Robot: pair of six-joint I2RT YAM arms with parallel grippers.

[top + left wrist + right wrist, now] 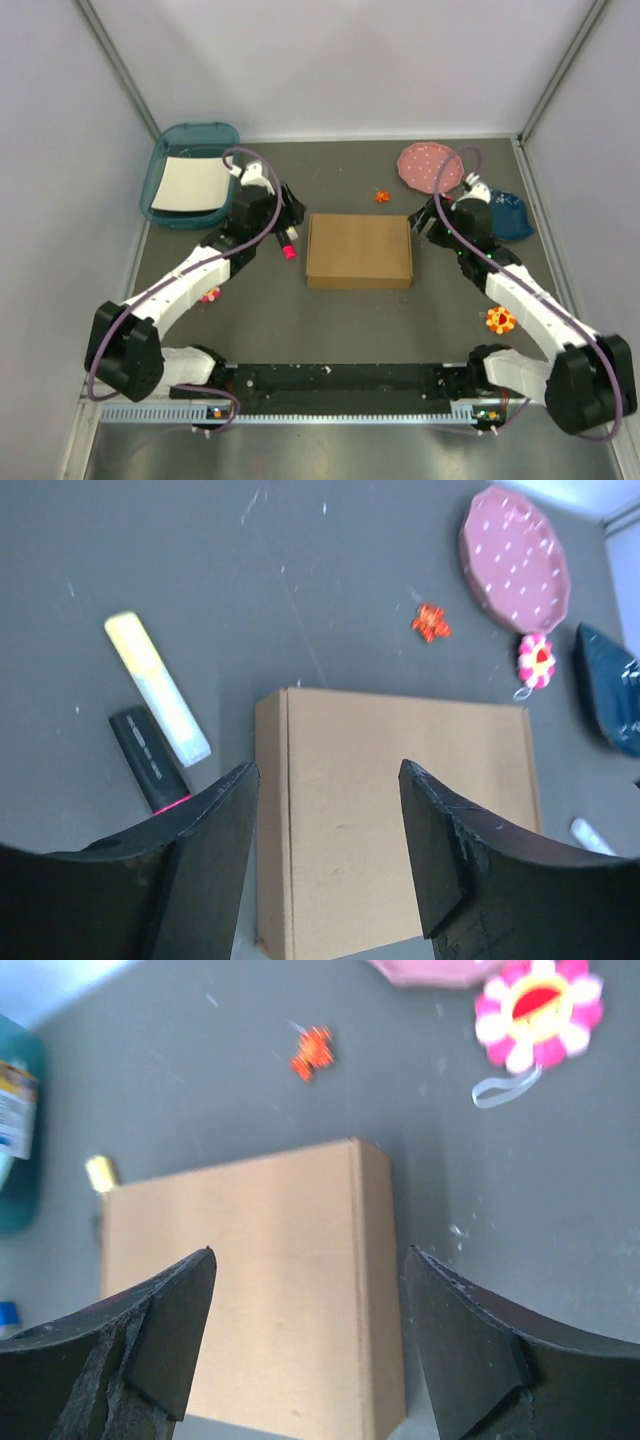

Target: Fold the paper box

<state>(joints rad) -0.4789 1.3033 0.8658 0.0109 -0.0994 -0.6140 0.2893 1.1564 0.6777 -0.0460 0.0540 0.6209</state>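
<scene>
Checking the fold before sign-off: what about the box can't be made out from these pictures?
- Paper box: one corner in each wrist view is hidden behind a claw finger.
- Its back wall and tabs: the top view shows only the upper face and the front wall.
- Pink plate: right wrist view, cut by the top edge, blurred.

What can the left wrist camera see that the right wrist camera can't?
Only the left wrist view shows the dark blue bag. Only the right wrist view shows a teal thing at its left edge. Both show the paper box, the small orange toy, the pink flower toy, the pink plate and the yellow marker, though the right wrist view catches only the plate's edge and the marker's tip.
</scene>
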